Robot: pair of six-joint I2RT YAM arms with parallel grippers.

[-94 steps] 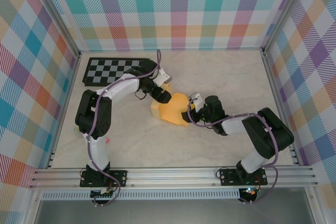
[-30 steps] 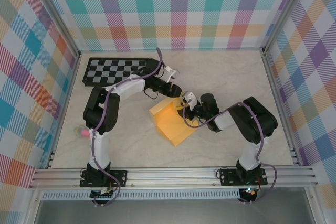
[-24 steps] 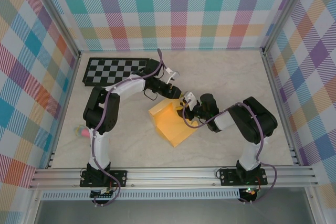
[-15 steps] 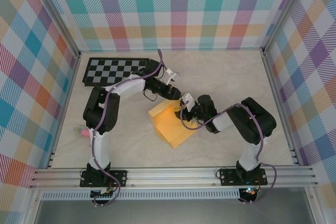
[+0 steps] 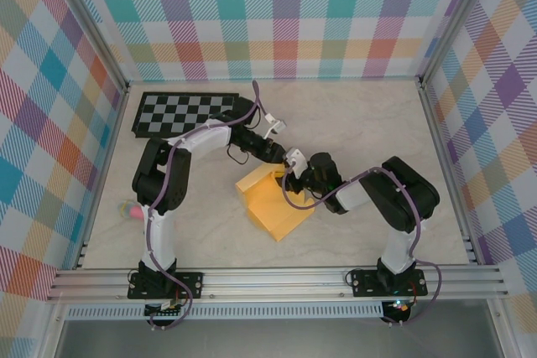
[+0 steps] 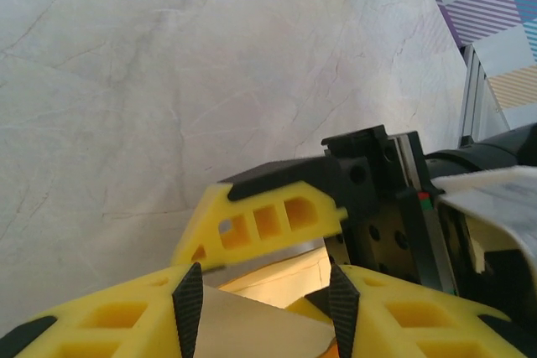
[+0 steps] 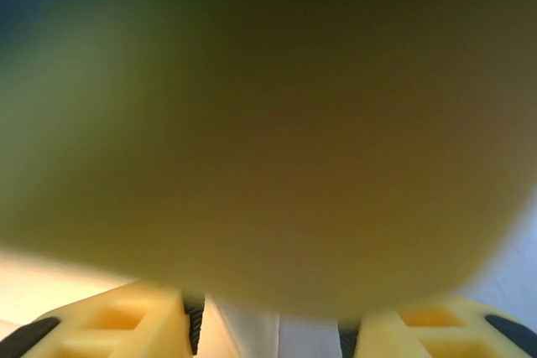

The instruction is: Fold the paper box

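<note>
At centre, paper box (image 5: 270, 205), long axis diagonal, far-left to near-right.

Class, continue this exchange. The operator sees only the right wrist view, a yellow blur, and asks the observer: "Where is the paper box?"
Observer: From above, the paper box lies mid-way across the table, between the arms.
Operator: Is the other arm close?
Observer: Yes. The left gripper meets the right gripper at the box's far corner.
Operator: Anything else nearby?
Observer: A checkerboard lies far left, apart from the box.
</note>
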